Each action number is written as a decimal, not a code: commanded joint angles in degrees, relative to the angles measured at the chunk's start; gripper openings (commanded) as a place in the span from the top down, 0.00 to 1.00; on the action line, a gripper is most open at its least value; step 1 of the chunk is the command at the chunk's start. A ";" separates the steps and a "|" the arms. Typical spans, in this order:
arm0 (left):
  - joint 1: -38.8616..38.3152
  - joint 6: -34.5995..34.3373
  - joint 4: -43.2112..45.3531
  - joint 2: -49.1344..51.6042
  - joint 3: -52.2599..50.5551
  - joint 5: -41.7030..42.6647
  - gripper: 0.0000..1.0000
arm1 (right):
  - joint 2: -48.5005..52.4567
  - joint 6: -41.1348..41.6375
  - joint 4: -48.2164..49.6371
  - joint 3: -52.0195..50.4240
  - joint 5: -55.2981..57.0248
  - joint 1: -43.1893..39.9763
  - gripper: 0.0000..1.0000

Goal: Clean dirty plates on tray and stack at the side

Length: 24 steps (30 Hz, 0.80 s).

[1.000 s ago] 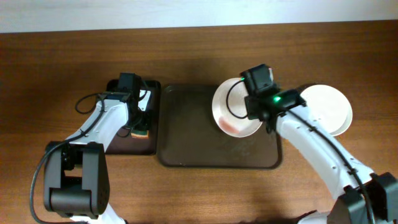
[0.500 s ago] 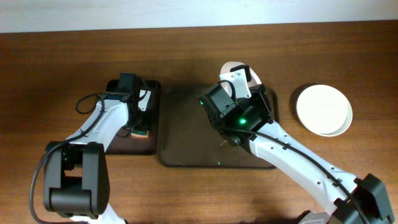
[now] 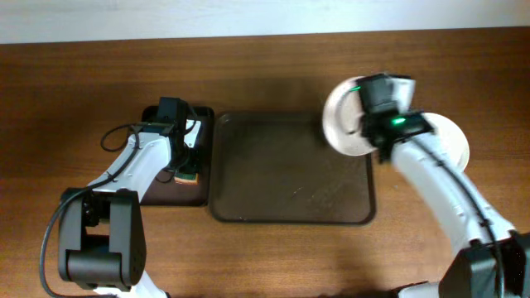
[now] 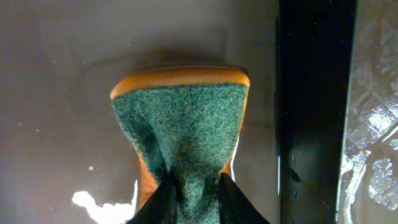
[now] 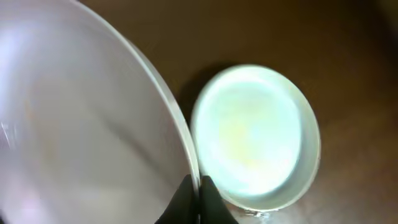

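My right gripper (image 3: pixel 370 124) is shut on the rim of a white plate (image 3: pixel 344 126) and holds it above the right end of the dark brown tray (image 3: pixel 281 182). In the right wrist view the held plate (image 5: pixel 81 124) fills the left, pinched at its edge by the fingers (image 5: pixel 198 193). A stack of plates (image 3: pixel 451 142) lies on the tabletop to the right, partly hidden by my arm; it shows as a pale plate (image 5: pixel 255 134) below the held one. My left gripper (image 4: pixel 191 202) is shut on a green and orange sponge (image 4: pixel 180 130) over the small black tray (image 3: pixel 178 157).
The small black tray lies left of the brown tray, with wet streaks on it (image 4: pixel 99 202). The brown tray has wet smears near its right middle (image 3: pixel 327 192). A cable (image 3: pixel 116 136) loops off the left arm. Wood tabletop surrounds both trays.
My right arm swung right from over the tray's middle, carrying the plate toward the stack at the right. The left arm and sponge have not moved.
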 commanded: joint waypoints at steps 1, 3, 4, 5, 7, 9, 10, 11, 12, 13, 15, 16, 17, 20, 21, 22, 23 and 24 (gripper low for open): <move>0.07 0.04 -0.07 -1.49 -0.70 0.68 0.78 | -0.61 2.12 -0.55 1.27 -16.50 -11.87 0.96; 0.07 0.04 -0.07 -1.51 -0.70 0.68 0.77 | 1.14 2.14 -2.01 1.22 -19.34 -20.52 0.96; 0.07 0.04 -0.07 -1.49 -0.70 0.68 0.78 | 2.25 2.14 -2.58 1.20 -20.50 -24.20 0.96; 0.07 0.04 -0.07 -1.51 -0.70 0.68 0.77 | 3.34 2.14 -2.84 1.14 -21.84 -27.56 0.96; 0.07 0.04 -0.07 -1.51 -0.70 0.68 0.78 | 4.92 2.14 -2.91 1.05 -24.41 -32.41 0.96; 0.07 0.04 -0.07 -1.51 -0.70 0.68 0.78 | 7.91 2.12 -2.95 0.96 -25.73 -38.18 0.96; 0.07 0.04 -0.07 -1.51 -0.70 0.66 0.77 | 8.74 2.10 -2.95 0.96 -25.75 -39.19 0.96; 0.07 0.04 -0.07 -1.49 -0.70 0.68 0.77 | 9.51 2.05 -2.97 0.94 -25.81 -39.80 0.96; 0.07 0.04 -0.04 -1.51 -0.70 0.68 0.77 | 10.25 2.05 -3.02 0.94 -25.79 -40.02 0.96; 0.07 0.04 -0.07 -1.51 -0.70 0.68 0.77 | 10.60 2.08 -2.99 0.94 -25.81 -39.98 0.95; 0.07 0.04 -0.09 -1.51 -0.70 0.66 0.77 | 10.67 2.10 -2.86 0.94 -27.32 -39.91 0.69; 0.07 0.04 -0.09 -1.51 -0.70 0.68 0.77 | 10.67 2.05 -2.75 0.94 -28.96 -39.91 0.59; 0.07 0.04 -0.09 -1.49 -0.70 0.68 0.76 | 10.67 1.75 -2.78 0.94 -30.88 -39.89 0.55; -0.13 0.04 -0.02 -1.51 -0.70 0.70 0.80 | 10.67 -4.48 -3.08 0.94 -44.59 -39.74 0.52; -0.20 -0.46 -0.02 -1.53 -0.68 0.68 0.92 | 10.64 -6.08 -3.26 0.94 -47.78 -38.99 0.52; 0.02 -2.19 0.11 -1.57 -0.55 0.68 0.94 | 10.64 -6.16 -3.19 0.96 -48.61 -38.05 0.51; 0.42 -3.74 0.46 -1.64 -0.42 0.68 0.90 | 10.62 -6.73 -3.19 0.98 -48.59 -36.37 0.50; 0.90 -5.27 0.68 -1.90 -0.17 0.70 0.87 | 10.62 -7.85 -3.19 1.07 -48.57 -34.53 0.49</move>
